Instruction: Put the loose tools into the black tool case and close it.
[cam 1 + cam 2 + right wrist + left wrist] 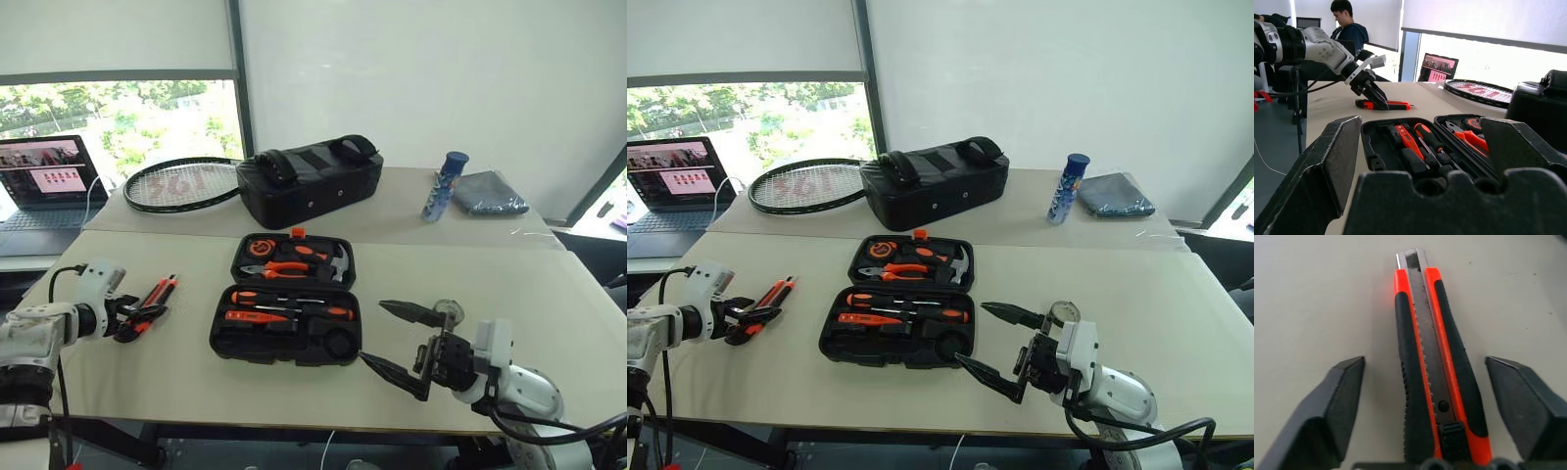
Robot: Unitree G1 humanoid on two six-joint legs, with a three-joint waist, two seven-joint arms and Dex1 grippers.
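Observation:
The black tool case (pixel 219 345) lies open at the table's middle. Its near half holds orange-and-black screwdrivers (pixel 257 315); pliers and a hammer sit in its far half. An orange-black utility knife (pixel 158 294) lies on the table left of the case. My left gripper (pixel 137 319) is open and straddles the knife's near end. In the left wrist view the knife (pixel 1435 362) runs between the two fingers (pixel 1332 406) with a gap on each side. My right gripper (pixel 372 331) hangs open just right of the case's near corner, holding nothing.
Behind the case stand a black fabric bag (pixel 309 181), a racket (pixel 181 184), a blue bottle (pixel 444 186) and a grey cloth (pixel 487 193). A laptop (pixel 44 176) sits at the far left. A person (pixel 1347 24) sits beyond the table's left end.

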